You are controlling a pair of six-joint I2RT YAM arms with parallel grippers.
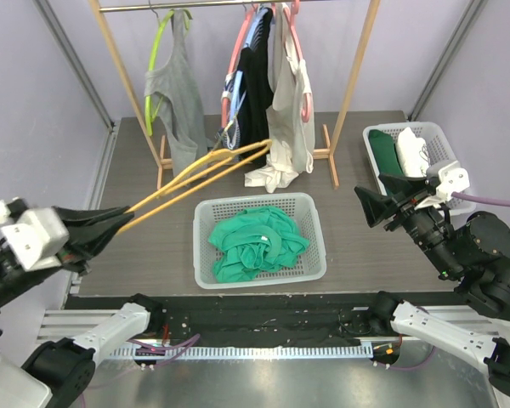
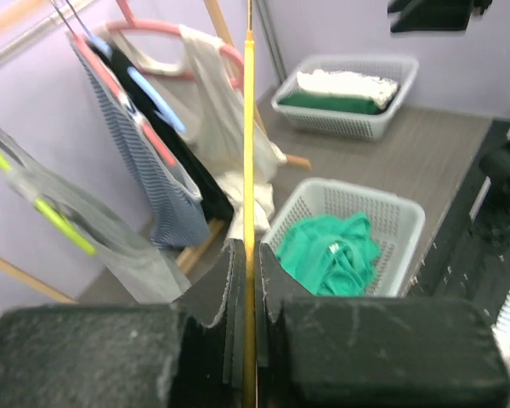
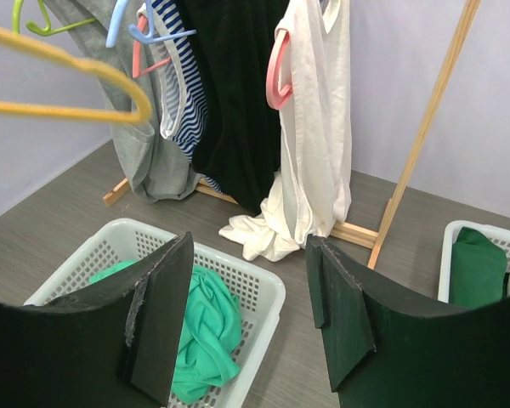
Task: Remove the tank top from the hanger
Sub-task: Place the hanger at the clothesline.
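Note:
A bare yellow hanger point(image 1: 195, 174) reaches from the left toward the rack, and my left gripper point(image 1: 127, 217) is shut on its end. In the left wrist view the hanger point(image 2: 248, 127) runs straight up between the closed jaws of the left gripper point(image 2: 248, 255). A green tank top point(image 1: 257, 242) lies crumpled in the white basket point(image 1: 255, 201) at table centre, apart from the hanger. My right gripper point(image 1: 372, 197) hovers open to the right of the basket, holding nothing. In the right wrist view, my right gripper point(image 3: 246, 314) shows the tank top point(image 3: 206, 327) below left and the hanger point(image 3: 59, 110) upper left.
A wooden rack point(image 1: 353, 76) at the back carries a grey top on a green hanger point(image 1: 174, 93), plus a black garment on a blue hanger, and striped and white garments on pink hangers. The white garment point(image 1: 276, 174) trails onto the table. A second basket point(image 1: 374, 134) with folded cloth stands back right.

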